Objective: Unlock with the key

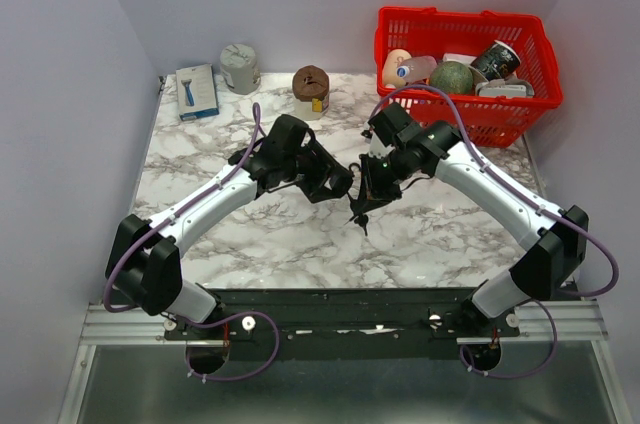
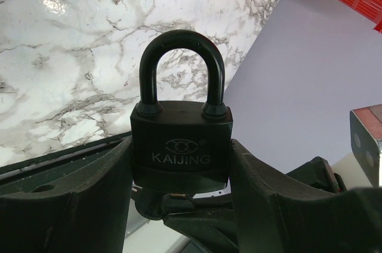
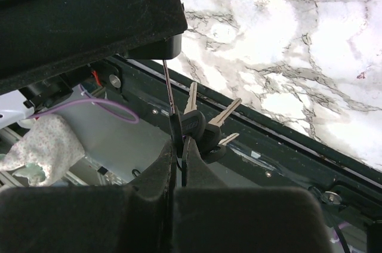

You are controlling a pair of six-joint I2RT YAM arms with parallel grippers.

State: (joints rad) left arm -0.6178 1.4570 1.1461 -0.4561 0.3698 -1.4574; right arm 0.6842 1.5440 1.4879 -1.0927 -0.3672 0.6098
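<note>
Padlock (image 2: pixel 181 136) held by left gripper (image 2: pixel 179 166); keys (image 3: pixel 196 123) pinched in right gripper (image 3: pixel 181 156), just apart.

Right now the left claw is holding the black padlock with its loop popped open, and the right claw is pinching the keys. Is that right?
Not quite: the loop is not open. Both its legs sit down in the padlock body, as the left wrist view shows. The rest is right: the left claw holds the padlock and the right claw pinches the keys.
</note>
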